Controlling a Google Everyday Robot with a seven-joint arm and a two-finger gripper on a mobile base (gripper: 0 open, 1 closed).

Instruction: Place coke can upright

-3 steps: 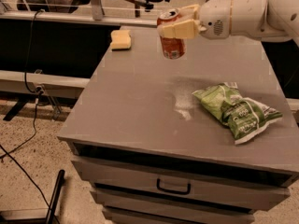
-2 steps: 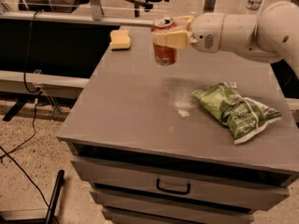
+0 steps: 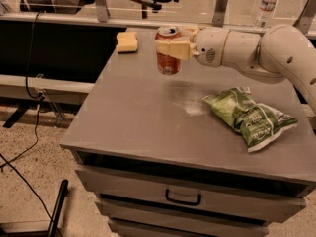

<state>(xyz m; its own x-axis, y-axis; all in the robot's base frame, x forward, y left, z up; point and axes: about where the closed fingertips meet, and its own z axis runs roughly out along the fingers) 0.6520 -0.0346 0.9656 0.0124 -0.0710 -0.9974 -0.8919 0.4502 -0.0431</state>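
1. 1 yellow sponge (image 3: pixel 127 41) lies on the grey cabinet top (image 3: pixel 128 117), left of the fingers and near the far edge.
2. 1 coke can (image 3: pixel 168 66) is upright between the fingers, silver top up. Its base seems to hang just above the surface, though I cannot rule out contact.
3. 1 gripper (image 3: pixel 167 42) reaches in level from the right. Its 2 beige fingers (image 3: pixel 175 49) are clamped on the can's upper half, 1 across the near side and 1 behind.
4. 1 dark drawer handle (image 3: pixel 182 198) sits on the cabinet front, well below the fingers.
5. 1 green chip bag (image 3: pixel 249 116) lies flat on the top, right of the fingers and nearer the camera, well apart from the can.
6. 1 white arm (image 3: pixel 256 51) runs from the fingers to the right edge.
7. 1 clear water bottle (image 3: pixel 267 4) stands beyond the cabinet, behind and right of the fingers.
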